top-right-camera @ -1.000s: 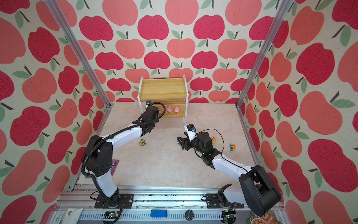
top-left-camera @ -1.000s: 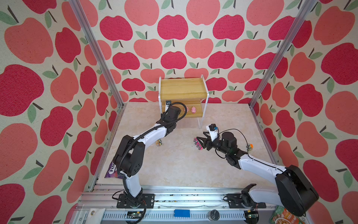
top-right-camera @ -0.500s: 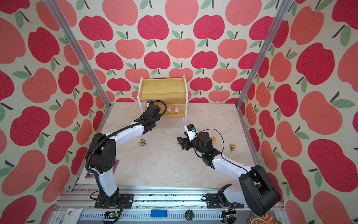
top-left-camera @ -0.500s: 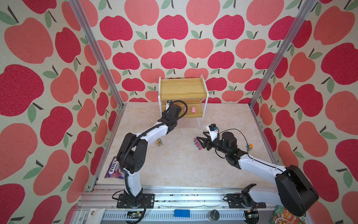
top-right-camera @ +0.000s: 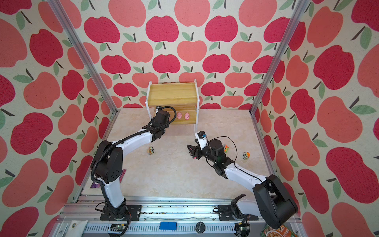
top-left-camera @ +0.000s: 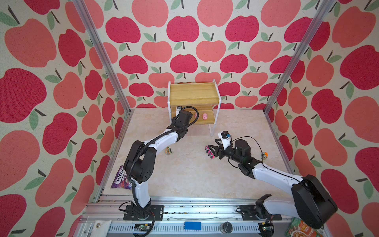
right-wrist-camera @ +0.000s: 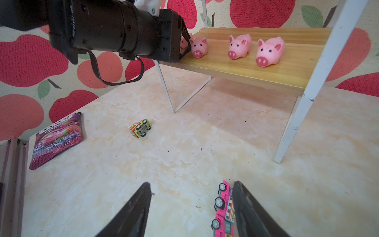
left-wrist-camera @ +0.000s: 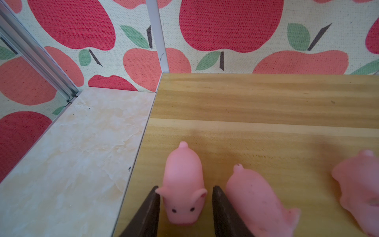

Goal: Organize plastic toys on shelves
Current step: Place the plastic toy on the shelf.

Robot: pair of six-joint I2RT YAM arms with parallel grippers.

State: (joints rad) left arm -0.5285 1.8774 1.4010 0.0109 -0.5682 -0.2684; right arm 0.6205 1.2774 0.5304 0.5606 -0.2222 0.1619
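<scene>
Four pink pigs (right-wrist-camera: pixel 240 46) stand in a row on the lower shelf (right-wrist-camera: pixel 287 67), so that half looks done; no truck is shelved yet. The left end effector (left-wrist-camera: pixel 184 189) flanks the end pig (left-wrist-camera: pixel 182 184), its jaws narrowly parted and its grip eased since a second ago. The right end effector (right-wrist-camera: pixel 191 184), unmoved, is spread wide with the pink truck (right-wrist-camera: pixel 224 209) on the worktop well below it. The orange-green truck (right-wrist-camera: pixel 140 128) and two more trucks (top-right-camera: pixel 246 155) wait on the worktop (right-wrist-camera: pixel 184 153).
</scene>
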